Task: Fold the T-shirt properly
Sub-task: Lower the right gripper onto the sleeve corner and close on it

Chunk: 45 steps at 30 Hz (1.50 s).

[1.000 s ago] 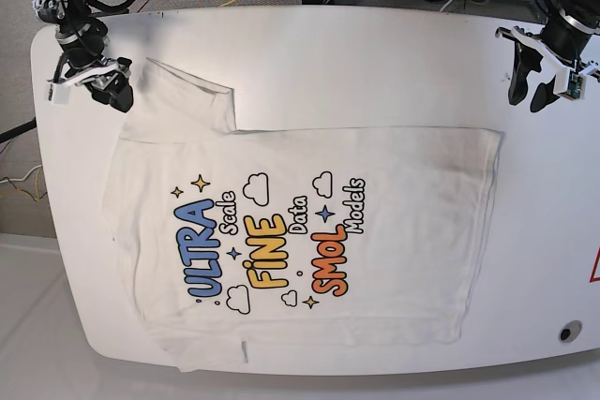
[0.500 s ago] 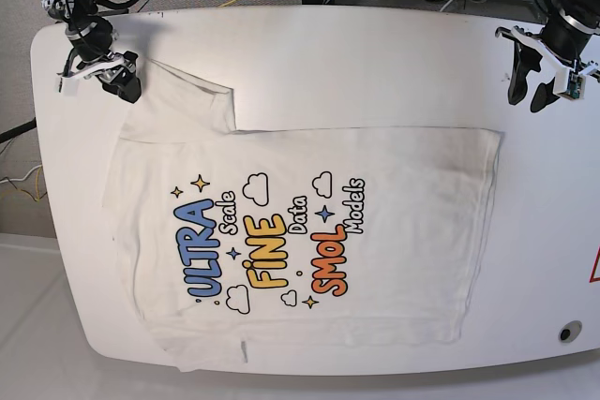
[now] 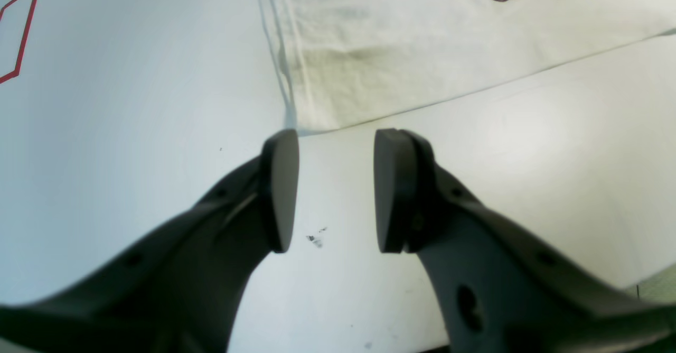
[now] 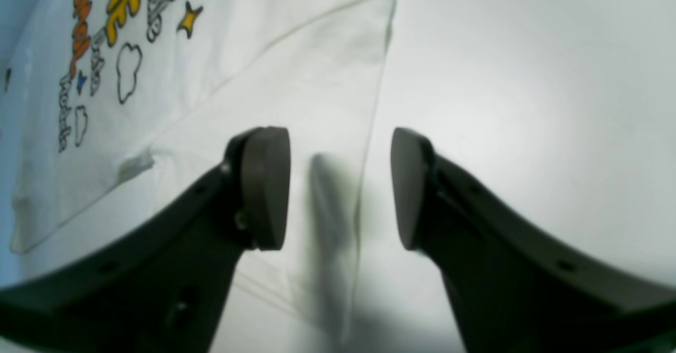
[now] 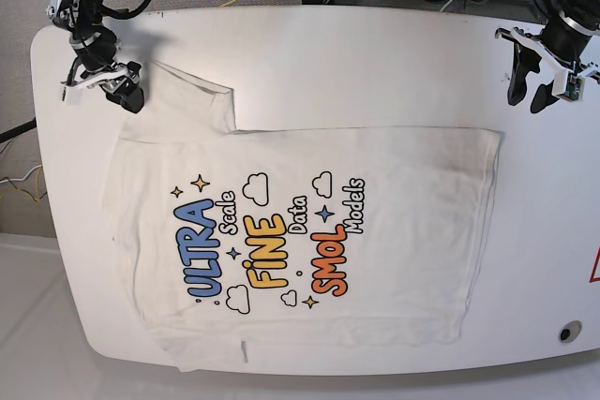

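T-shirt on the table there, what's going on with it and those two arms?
A two-armed robot is getting ready to fold the T-shirt, which lies flat and printed side up on the white table. Nothing is folded yet. The right claw is open over the sleeve edge at one end, with no cloth between its jaws. The left claw is open too, hanging over bare table near the shirt's hem corner. Neither arm holds the shirt at this moment.

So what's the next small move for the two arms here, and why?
Probably lower the right gripper onto the sleeve edge below its open jaws and pinch it. The T-shirt lies flat and unfolded, and the left gripper, also open, hangs over bare table just short of the hem corner.
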Available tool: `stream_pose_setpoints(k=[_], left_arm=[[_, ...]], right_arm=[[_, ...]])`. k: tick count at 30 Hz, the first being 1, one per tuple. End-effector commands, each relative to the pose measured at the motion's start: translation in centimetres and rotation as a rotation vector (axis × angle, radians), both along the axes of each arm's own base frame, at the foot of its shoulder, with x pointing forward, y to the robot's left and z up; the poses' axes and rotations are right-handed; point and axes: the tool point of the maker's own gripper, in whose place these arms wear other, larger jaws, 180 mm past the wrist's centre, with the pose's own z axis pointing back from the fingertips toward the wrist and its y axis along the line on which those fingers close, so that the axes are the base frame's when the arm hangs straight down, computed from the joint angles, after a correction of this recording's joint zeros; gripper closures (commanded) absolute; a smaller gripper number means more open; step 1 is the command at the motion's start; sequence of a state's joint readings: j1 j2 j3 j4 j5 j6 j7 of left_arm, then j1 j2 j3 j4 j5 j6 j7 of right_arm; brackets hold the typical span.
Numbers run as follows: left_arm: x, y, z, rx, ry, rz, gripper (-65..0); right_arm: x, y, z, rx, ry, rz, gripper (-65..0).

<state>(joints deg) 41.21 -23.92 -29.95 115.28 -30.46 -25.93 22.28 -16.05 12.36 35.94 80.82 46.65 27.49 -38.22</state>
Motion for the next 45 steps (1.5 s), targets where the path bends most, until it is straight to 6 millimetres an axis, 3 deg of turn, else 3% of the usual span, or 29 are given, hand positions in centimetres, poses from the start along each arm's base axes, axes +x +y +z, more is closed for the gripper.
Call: stream_pose_setpoints(k=[1,9,19,27,31,33,35,36,43,45], left_arm=[[0.4,0.0,1.0,0.005,-0.035,-0.011,-22.9],[0.8,-0.2,1.5,0.006,-0.051,-0.024,-23.2],[1.0,0.0,1.5,0.009,-0.047,-0.023,-22.8],[0.9,-0.1,1.5,0.01,-0.046,-0.02,-22.8],[0.8,-0.2,1.4,0.003,-0.045,-0.02,-22.7],[0.9,-0.1,1.2,-0.009,-0.04,-0.017,-22.8],[1.3,0.1,0.6,-0.052,-0.019,-0.003,-24.0],[1.4,0.4,0.2,-0.069,-0.005,0.009,-24.1],[2.3,2.6,-2.6,-0.188,0.085,0.089,-24.5],[3.5,3.7,-3.7,-0.194,0.108,0.115,-25.0]], right_arm=[[0.2,-0.1,0.0,-0.004,0.015,0.014,-30.1],[1.2,0.1,-0.3,0.035,0.026,0.037,-29.8],[-0.3,1.3,-0.6,0.036,0.038,0.047,-30.1],[0.6,1.3,-0.4,0.025,0.021,0.055,-28.6],[0.8,1.3,-0.4,0.017,0.015,0.056,-21.1],[0.9,1.2,-0.3,0.016,0.014,0.051,-14.4],[1.3,1.4,-0.1,0.014,0.013,0.048,-1.8],[1.4,1.4,-0.2,0.013,0.016,0.047,0.0],[1.3,1.6,-0.6,0.001,0.044,0.054,0.0],[0.9,1.7,-1.1,-0.022,0.069,0.075,0.0]])
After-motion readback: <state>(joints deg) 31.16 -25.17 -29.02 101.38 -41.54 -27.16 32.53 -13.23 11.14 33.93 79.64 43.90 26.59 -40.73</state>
